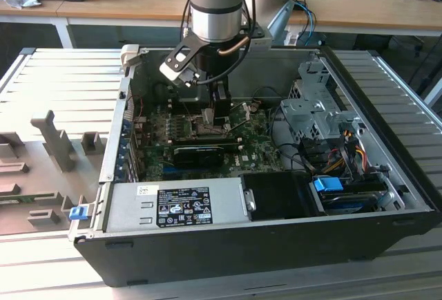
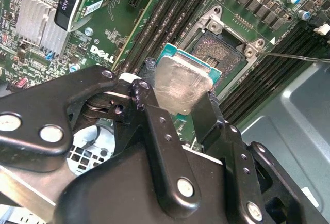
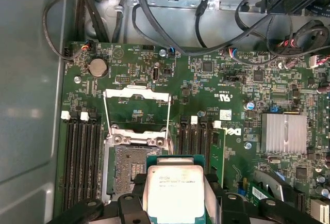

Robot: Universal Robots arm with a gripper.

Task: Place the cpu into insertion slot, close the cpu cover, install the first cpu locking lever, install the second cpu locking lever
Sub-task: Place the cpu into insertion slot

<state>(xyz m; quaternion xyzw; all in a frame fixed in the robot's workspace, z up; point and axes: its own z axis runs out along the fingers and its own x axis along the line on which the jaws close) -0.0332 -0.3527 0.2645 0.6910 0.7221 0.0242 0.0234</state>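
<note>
Now, exterior view: the arm [image 1: 215, 3] reaches down into the open computer case [image 1: 276, 251]. Second wrist view: pincer [image 2: 179, 92] clenched on the cpu [image 2: 181, 79], which has a smeared silver-grey lid and teal rim and sits just beside the bare socket [image 2: 219, 51]. First wrist view: cpu cover [image 3: 136, 94] swung open.

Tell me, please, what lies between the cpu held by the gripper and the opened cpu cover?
In the first wrist view, the empty insertion slot, its contact field uncovered, lies between the cpu and the raised cpu cover.
</note>
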